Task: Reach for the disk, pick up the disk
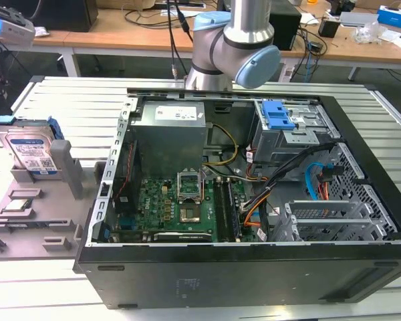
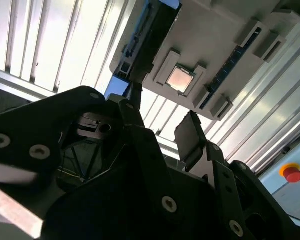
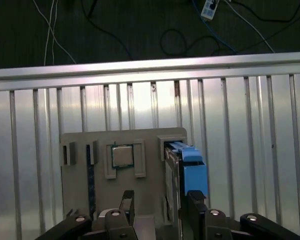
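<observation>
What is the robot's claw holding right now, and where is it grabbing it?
Nothing. The gripper is open and empty, and the disk stands on edge in its grey holder, ungripped.

This looks like a robotics lab or electronics workshop. A ribbed aluminium-profile bench (image 1: 67, 93) carries an opened black desktop computer case (image 1: 254, 274), its green motherboard (image 1: 167, 204) bare. Behind it are long wooden desks (image 1: 113, 37) strewn with cables and gear, and a silver-and-blue robot arm (image 1: 237, 47) — plus a red emergency-stop button (image 2: 292, 173) beyond the slats.
</observation>
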Controlling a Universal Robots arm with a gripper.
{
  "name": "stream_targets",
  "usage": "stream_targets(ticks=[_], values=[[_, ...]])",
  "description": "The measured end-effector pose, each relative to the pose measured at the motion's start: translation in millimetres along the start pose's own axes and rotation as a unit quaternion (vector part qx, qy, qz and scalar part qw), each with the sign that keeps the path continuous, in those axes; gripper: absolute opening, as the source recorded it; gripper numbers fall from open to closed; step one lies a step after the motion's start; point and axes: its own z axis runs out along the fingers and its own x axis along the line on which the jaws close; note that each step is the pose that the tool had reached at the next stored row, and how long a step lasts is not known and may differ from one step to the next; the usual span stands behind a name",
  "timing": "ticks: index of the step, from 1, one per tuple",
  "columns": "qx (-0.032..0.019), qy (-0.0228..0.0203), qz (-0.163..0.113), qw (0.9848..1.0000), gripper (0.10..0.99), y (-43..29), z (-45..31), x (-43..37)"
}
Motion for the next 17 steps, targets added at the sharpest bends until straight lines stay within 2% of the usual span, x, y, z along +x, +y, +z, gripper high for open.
stream_targets(ticks=[1, 3, 5, 8, 11, 17], values=[[0.0, 0.0005, 0.0, 1.0, 0.545, 0.2, 0.0, -2.4], [0.0002, 0.0024, 0.0, 1.0, 0.545, 0.7, 0.0, -12.2], [0.0002, 0.0027, 0.0, 1.0, 0.545, 1.0, -0.1, -16.3], [0.0002, 0.0027, 0.0, 1.0, 0.545, 1.0, 1.4, -17.7], [0.0002, 0.0032, 0.0, 1.0, 0.545, 0.7, 10.0, -17.8], [0.0002, 0.0042, 0.0, 1.0, 0.545, 0.5, 18.3, -20.3]])
